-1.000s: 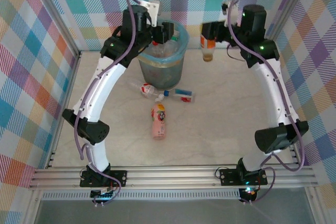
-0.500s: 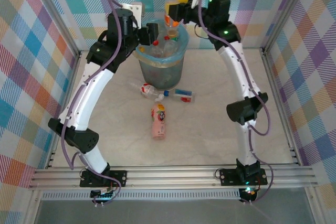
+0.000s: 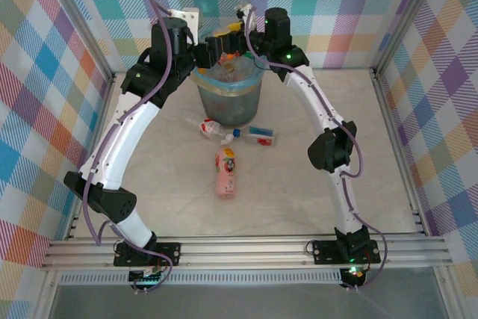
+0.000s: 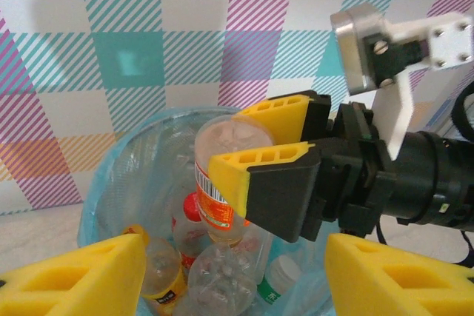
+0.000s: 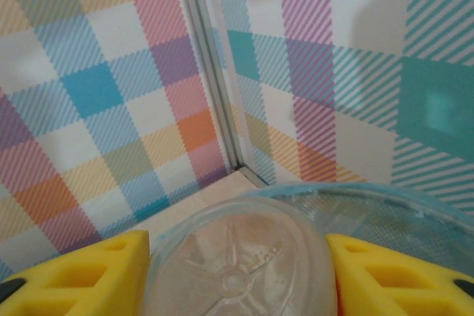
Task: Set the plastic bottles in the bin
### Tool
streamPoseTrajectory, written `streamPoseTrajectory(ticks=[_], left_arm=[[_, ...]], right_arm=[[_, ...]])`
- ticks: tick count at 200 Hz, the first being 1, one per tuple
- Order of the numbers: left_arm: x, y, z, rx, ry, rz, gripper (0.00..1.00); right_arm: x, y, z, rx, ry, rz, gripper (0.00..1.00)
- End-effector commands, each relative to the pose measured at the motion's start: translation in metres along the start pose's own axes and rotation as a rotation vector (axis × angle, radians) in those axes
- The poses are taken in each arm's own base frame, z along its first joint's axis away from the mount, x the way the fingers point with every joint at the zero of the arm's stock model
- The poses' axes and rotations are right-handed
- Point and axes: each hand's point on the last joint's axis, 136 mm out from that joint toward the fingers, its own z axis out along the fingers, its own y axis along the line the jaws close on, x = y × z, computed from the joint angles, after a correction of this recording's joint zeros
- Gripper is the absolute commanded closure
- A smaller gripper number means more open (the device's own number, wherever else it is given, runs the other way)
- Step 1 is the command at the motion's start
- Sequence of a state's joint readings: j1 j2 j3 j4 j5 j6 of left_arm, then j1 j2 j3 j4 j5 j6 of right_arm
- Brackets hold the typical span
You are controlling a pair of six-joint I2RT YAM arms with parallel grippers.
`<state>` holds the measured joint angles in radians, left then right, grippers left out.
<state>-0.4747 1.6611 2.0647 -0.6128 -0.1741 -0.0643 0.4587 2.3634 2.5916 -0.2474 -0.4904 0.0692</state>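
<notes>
Right gripper (image 4: 226,144) is clamped on a clear bottle (image 4: 215,209) with a red-orange label, hanging over the mouth of the bin (image 3: 229,102). Left gripper (image 4: 237,283) stands wide with nothing between its pads, at the bin's left rim and facing across it.

Top view, near to far:
- pink bottle (image 3: 225,173) lying on its side mid-table (image 3: 172,192)
- just behind it, two bottles lying roughly end to end: red-and-white-labelled bottle (image 3: 211,129) on the left, blue-and-red-labelled bottle (image 3: 259,136) on the right. Can't tell if they touch.
- the bin right behind those, dark mesh wall, light blue liner (image 4: 111,183) folded over the rim
- both grippers meet above the bin, close to the plaid wall (image 3: 314,5)

Left wrist view gives the bin contents. Several bottles are piled inside the liner, including a yellow-labelled bottle (image 4: 159,275) and one with a green cap (image 4: 270,290). The held bottle sits above the pile, apart from it.

Right wrist view gives the held bottle's base. It is clear with a moulded star, faces the camera, and is seated between the yellow pads (image 5: 74,275). The liner rim curves behind it.
</notes>
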Motion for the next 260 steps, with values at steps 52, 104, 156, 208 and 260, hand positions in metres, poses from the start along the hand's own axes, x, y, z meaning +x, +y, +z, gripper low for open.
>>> streamPoseTrajectory(ticks=[52,104,156,208,260], left_arm=[[-0.011,0.004,-0.005,0.0,-0.042,-0.034,0.35],[-0.013,0.004,-0.008,0.003,-0.046,-0.042,0.34],[-0.009,0.004,-0.008,0.006,-0.038,-0.05,0.34],[-0.012,0.006,-0.013,0.0,-0.048,-0.047,0.34],[-0.009,0.007,-0.011,-0.002,-0.044,-0.051,0.34]], right_arm=[[0.049,-0.051,0.004,0.223,0.119,0.007,0.37],[0.013,-0.041,-0.016,0.259,0.07,0.069,0.3],[-0.001,-0.037,-0.027,0.287,0.061,0.059,0.19],[-0.035,-0.013,-0.037,0.276,0.011,0.026,0.16],[-0.045,0.01,-0.03,0.22,-0.017,-0.036,0.28]])
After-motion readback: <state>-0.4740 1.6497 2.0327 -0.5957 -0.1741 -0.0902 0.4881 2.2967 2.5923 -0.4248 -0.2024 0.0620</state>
